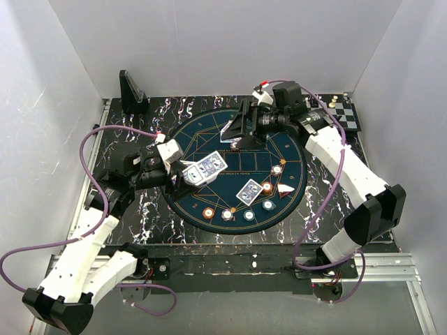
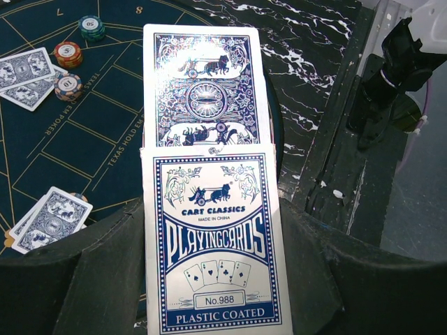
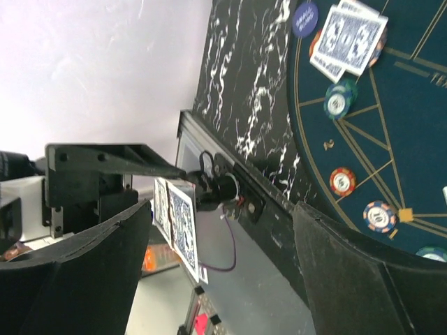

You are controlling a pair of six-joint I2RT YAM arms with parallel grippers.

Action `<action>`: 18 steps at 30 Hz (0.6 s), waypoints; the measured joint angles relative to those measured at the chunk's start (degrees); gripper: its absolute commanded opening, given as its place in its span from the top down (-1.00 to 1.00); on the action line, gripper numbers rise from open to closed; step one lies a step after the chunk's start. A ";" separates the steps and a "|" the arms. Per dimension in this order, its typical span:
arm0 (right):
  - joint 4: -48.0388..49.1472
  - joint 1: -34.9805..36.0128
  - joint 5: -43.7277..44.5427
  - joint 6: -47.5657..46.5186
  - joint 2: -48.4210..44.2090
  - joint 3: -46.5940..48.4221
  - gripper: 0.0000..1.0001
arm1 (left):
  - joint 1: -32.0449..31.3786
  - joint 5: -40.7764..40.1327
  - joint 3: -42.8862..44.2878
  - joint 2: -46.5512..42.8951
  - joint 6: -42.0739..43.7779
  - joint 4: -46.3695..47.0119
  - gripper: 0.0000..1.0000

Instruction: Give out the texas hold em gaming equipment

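Left pincer [image 2: 209, 279] clenched on the deck [image 2: 216, 209]. One card [image 2: 202, 87] juts from the deck's far end. The deck's long axis runs straight out from the jaws, with the card end pointing away from the wrist over the mat [image 2: 84, 146].

Right pincer [image 3: 223, 244] spread wide, nothing between its jaws.

Ahead and left of the left pincer: card pairs [image 2: 50, 220] laid face down, chips [image 2: 68, 53] stacked nearby.

Judged part-way through: some seats are served, the deck is not spent, more dealing is left.
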 measured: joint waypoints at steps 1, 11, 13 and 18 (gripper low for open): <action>-0.35 0.83 -0.07 0.00 -0.17 -0.55 -0.78 | 0.00 0.09 0.00 0.02 0.07 -0.02 1.00; -0.39 11.04 -0.70 0.52 -0.37 -3.48 -0.63 | 0.00 0.04 0.00 0.61 0.11 -0.13 1.00; 0.24 11.87 -0.90 1.05 -0.37 -4.52 -0.45 | 0.00 0.02 0.11 0.76 0.11 -0.33 1.00; 2.45 12.17 -1.53 3.06 -0.37 -6.43 -0.15 | 0.00 0.00 0.48 0.81 0.13 -0.83 1.00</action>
